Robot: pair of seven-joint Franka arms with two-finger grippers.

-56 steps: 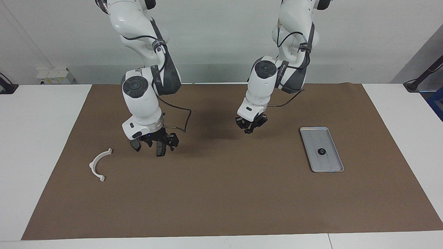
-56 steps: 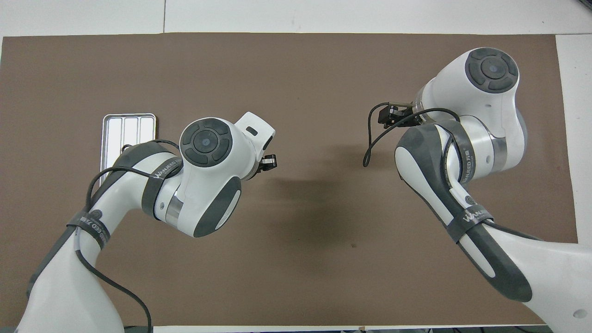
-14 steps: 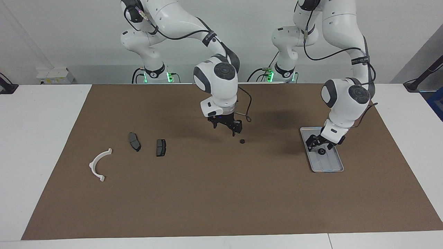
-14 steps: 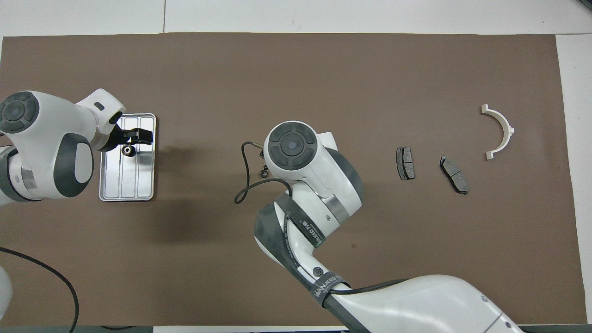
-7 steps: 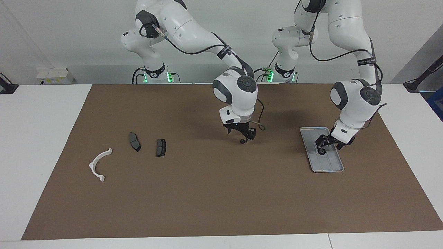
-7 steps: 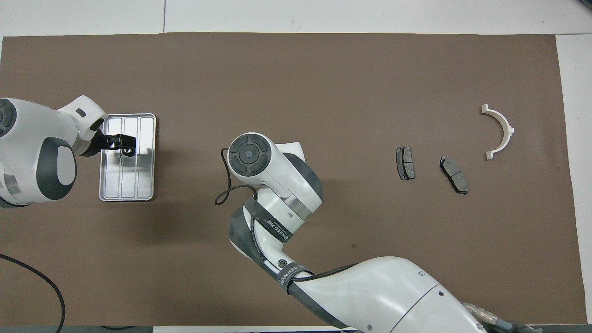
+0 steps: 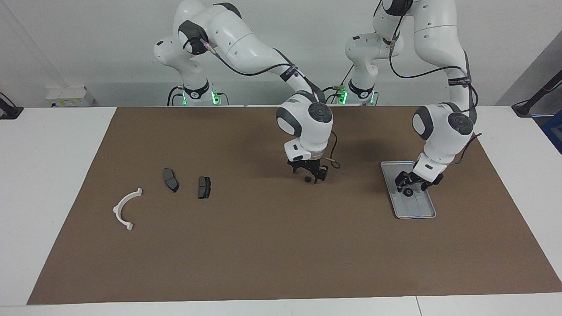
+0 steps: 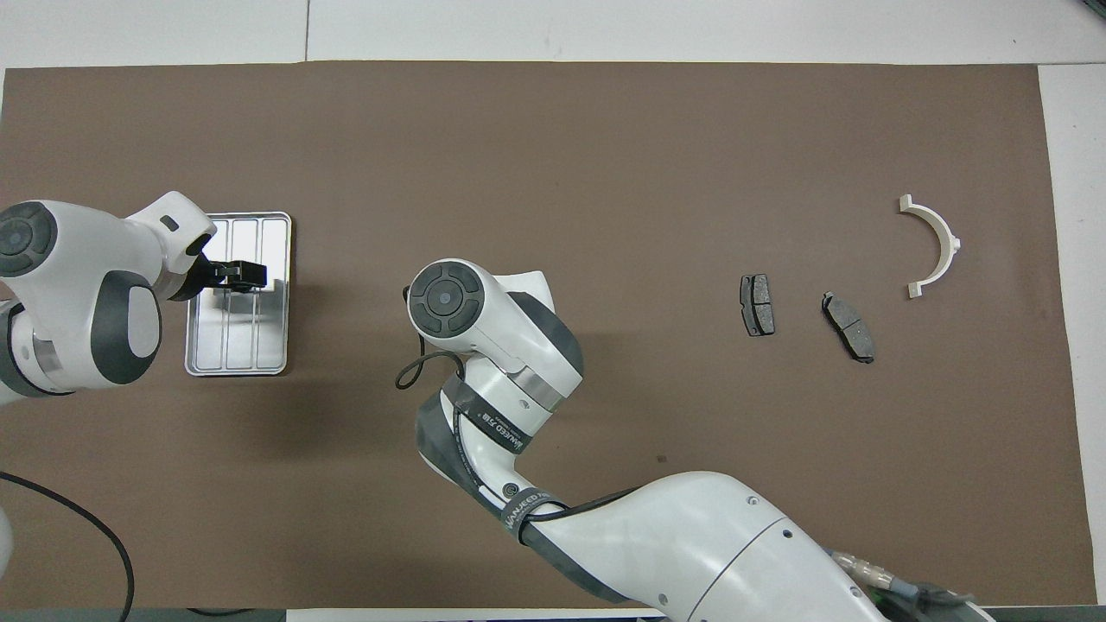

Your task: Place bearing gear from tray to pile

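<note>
Item 1. Left hand point(image 7: 410, 186): low over the tray point(image 7: 423, 210), wrist bent steeply down, forearm reaching in from the robots' side. Its fingers are apart.
Item 2. Bearing gear point(image 7: 408, 192): small, dark, lying in the tray directly under the left hand; contact cannot be told.
Item 3. Tray: flat on the brown mat point(image 7: 281, 254) of the table, toward the left arm's end.
Item 4. Right hand point(image 7: 311, 175): pointing straight down mid-table, low over a small black part point(image 7: 308, 179); fingers apart.
Item 5. Pile: two dark brake pads point(image 7: 171, 179) and a white curved bracket point(image 7: 125, 210), toward the right arm's end, well apart from the tray.
</note>
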